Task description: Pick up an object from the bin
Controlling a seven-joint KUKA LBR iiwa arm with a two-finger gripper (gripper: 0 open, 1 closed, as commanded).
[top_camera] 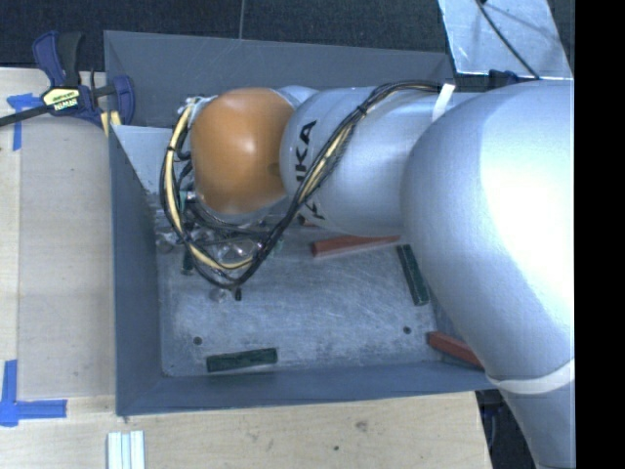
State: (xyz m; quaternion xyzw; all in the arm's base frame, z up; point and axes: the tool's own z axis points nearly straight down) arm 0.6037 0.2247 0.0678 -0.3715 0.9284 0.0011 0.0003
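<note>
- We judge the task barely begun: the arm (459, 193) has its wrist low in the bin (137, 262), but nothing is lifted clear and we see no thing in the pincer (223, 283).
- The pincer sits under the orange cover (239, 149) and a tangle of cables (186, 233), near the bin's left wall. We cannot tell whether it is spread or pressed together.
- Below it we make out only bare grey floor, so we cannot name a chosen thing. What is left, as we judge it, is the whole pick: close on one thing and raise it.
- The nearest candidate is a green bar (241, 361), lying flat along the bin's lower edge, apart from the pincer.
- A red bar (356, 246) lies mid-floor, just beside the arm's underside. A second green bar (412, 275) lies near its right end, turned across it.
- A red piece (451, 346) shows at the lower right corner, partly under the arm.
- The things lie well spread, not heaped. The arm's own bulk covers much of the floor, and the thin, flat bars near the walls may prove awkward to grip.
</note>
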